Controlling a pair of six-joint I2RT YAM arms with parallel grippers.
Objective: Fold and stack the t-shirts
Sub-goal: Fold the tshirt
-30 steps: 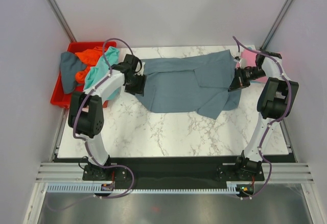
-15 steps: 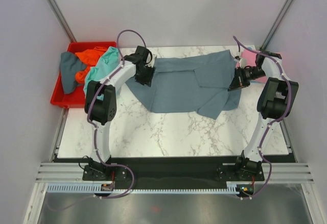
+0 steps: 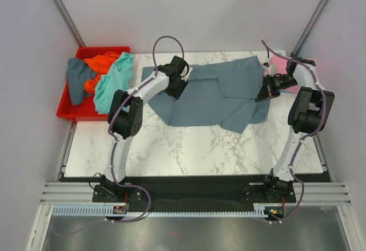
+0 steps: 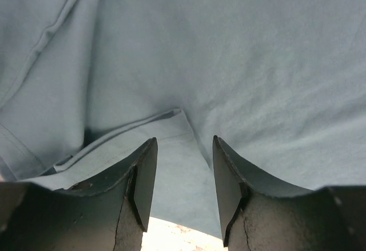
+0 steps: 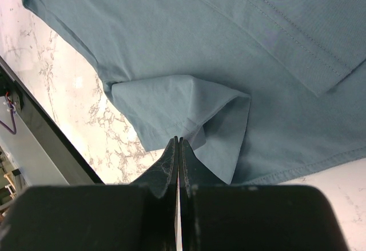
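A large slate blue-grey t-shirt [image 3: 211, 96] lies spread across the back half of the marble table [image 3: 189, 148]. My left gripper [image 3: 178, 87] hovers low over its left part. In the left wrist view its jaws [image 4: 183, 143] stand open, with the shirt [image 4: 251, 62] and a folded hem [image 4: 137, 126] under the gap. My right gripper [image 3: 263, 96] is at the shirt's right edge. In the right wrist view it is shut [image 5: 179, 141], its tips against a folded-over sleeve corner [image 5: 177, 99]; I cannot tell whether cloth is pinched.
A red bin [image 3: 64, 111] stands at the back left with an orange shirt [image 3: 97, 67] and a dark grey-blue garment [image 3: 76, 79] in it. A teal shirt [image 3: 113, 80] spills over its rim onto the table. A pink shirt [image 3: 278, 63] lies at the back right corner.
My left gripper has swung right, from the shirt's left edge to above its left part, and its jaws have narrowed a little. The right arm has stayed put.
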